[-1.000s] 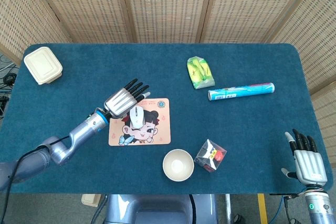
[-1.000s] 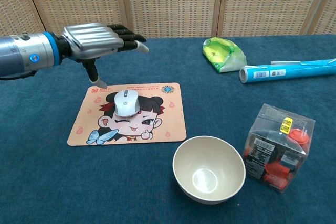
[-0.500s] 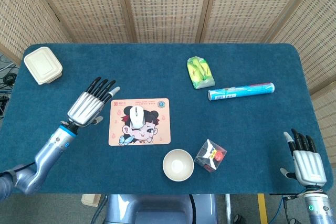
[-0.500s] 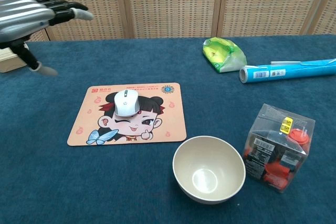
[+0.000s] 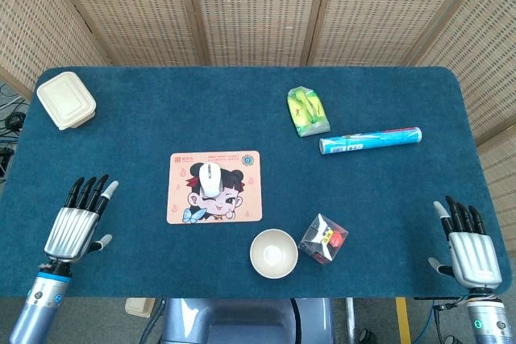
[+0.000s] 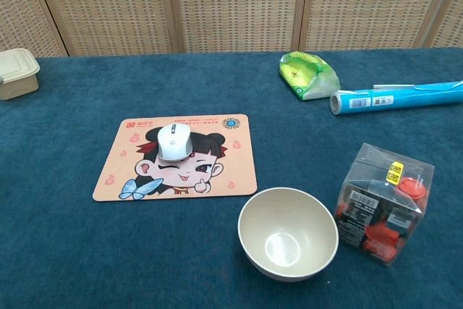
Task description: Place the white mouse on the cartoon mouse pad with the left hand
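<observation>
While the mouse (image 5: 210, 173) rested on the pad (image 5: 214, 187), the left hand (image 5: 76, 225) hovered released at the table's (image 5: 145, 102) near-left edge, well apart, fingers spread.

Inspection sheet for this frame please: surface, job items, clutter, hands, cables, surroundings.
Surface: table with dark blue cloth, flat.
Job's things: white mouse lies on the cartoon mouse pad, upper middle of the pad, no hand touching it.
Clutter: cream bowl just off the pad's near right corner; clear box beside the bowl; blue tube; green packet; lidded container at the far left corner.
Hands: left hand at the table's near left edge, fingers apart, holding nothing; right hand at the near right corner, likewise.
Cables: dark cables on the floor past the left edge.
Surroundings: woven panel screens behind the table.
</observation>
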